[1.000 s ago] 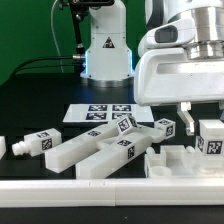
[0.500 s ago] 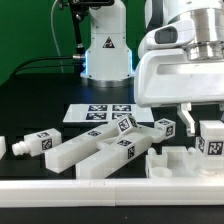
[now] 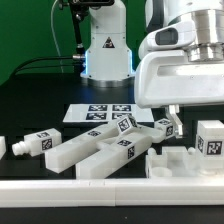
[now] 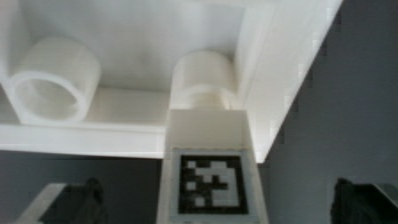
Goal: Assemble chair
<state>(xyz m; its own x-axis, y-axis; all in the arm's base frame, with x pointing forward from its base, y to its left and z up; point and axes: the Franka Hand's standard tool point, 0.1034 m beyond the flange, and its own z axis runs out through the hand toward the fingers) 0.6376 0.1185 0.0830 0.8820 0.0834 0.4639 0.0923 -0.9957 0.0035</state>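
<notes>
Hand [image 4: 215, 203] has opened since the earlier frame. Fingers that sat close on the tagged block [image 3: 210, 137] now stand spread with nothing pinched, and the block itself hasn't shifted. It stands upright at 3 o'clock in the exterior view, at the seat frame [image 3: 172, 162]. The wrist view shows a clear gap on both sides between block and fingers. Other chair parts on the counter [image 3: 40, 112]: long bars [image 3: 78, 152] at 7 o'clock, and a small cube [image 3: 163, 130] just beside the block at its 9 o'clock. Judgement: rigid moulded plastic, light, won't flex. The faces are smooth, so a bit slippery. Take it across two flat parallel sides around mid-height, off the corners and off the tag face. Unclear: whether the block is seated in a frame socket or only resting against it. The hand's far finger is cut off at the exterior view's right edge. The wrist view is blurred, so the frame's round features could be pegs or holes.
</notes>
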